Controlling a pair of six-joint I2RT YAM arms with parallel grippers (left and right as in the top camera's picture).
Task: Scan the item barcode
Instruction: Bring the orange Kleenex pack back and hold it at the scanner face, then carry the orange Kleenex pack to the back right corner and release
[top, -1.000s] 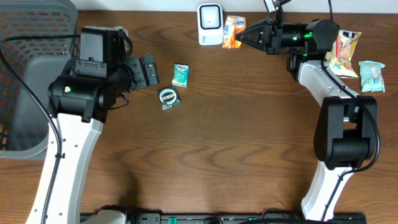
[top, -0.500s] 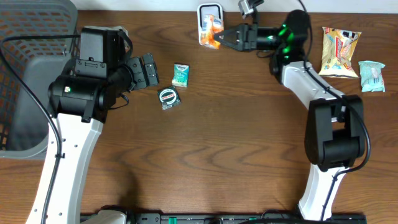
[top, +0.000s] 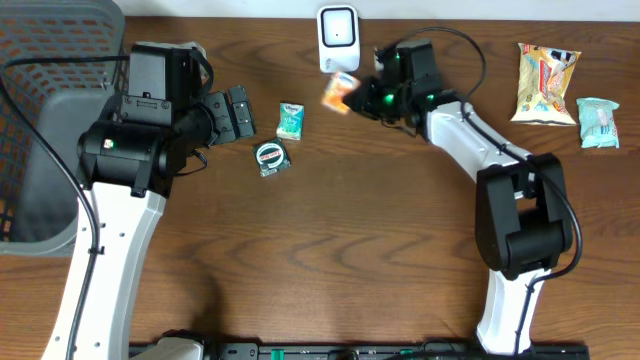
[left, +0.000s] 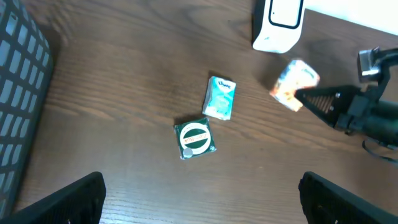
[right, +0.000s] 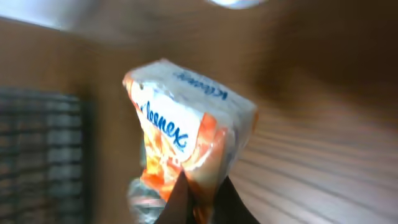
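Tissue pack (top: 341, 91) is in my right gripper (top: 356, 98). The fingers are pinched fully together on one edge of the wrapper, and the orange-and-white pack sticks out beyond the tips. From overhead it hangs just beside the front of the white scanner (top: 338, 38), close to it but apart.

I judge this to be the presenting step: the pack is up at the scanner and no read is confirmed by anything I can see. The wrist view shows only the branded face. I cannot find the barcode, so I cannot tell which side it is on.

Next I would roll the wrist to turn the coded side square to the scanner window, then hold it steady.

My left gripper (top: 232, 112) is spread wide and holds nothing. It hangs near the green packet (top: 290, 121) and the small square packet with a round white label.
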